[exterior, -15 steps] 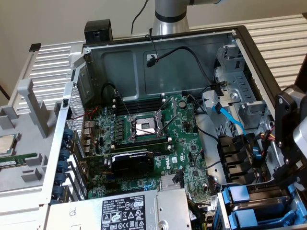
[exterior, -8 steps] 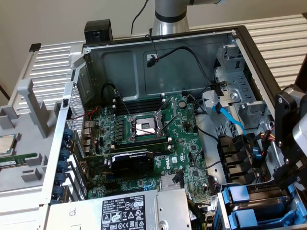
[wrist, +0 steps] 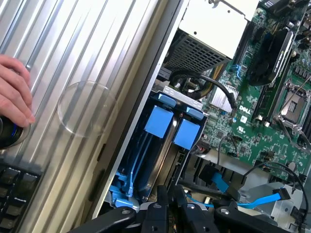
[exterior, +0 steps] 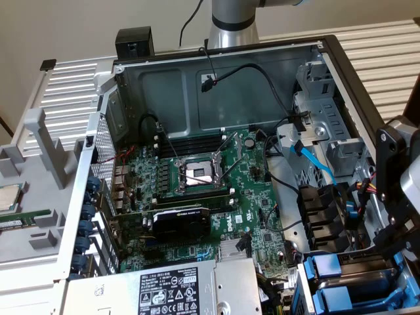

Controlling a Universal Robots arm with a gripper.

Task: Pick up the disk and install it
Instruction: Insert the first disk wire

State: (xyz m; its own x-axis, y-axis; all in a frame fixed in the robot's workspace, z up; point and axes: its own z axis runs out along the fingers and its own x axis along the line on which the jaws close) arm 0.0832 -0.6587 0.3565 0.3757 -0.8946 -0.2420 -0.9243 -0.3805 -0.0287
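- Disk (wrist: 159, 120) sits upright in the computer case's (exterior: 328, 49) corner bay, beside a matching blue carrier (wrist: 187, 133), blue tabs outward for gripping.
- Gripper (wrist: 167, 211) hovers just above; whether its fingers are apart cannot be told.
- A person's hand (wrist: 13, 92) rests outside the case.

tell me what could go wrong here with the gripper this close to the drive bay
1. The gripper hangs just over the two blue carriers; it could catch the wrong one.
2. A loose blue cable lies beside the bay and might snag.
3. A person's hand rests near the case, within the arm's working area.
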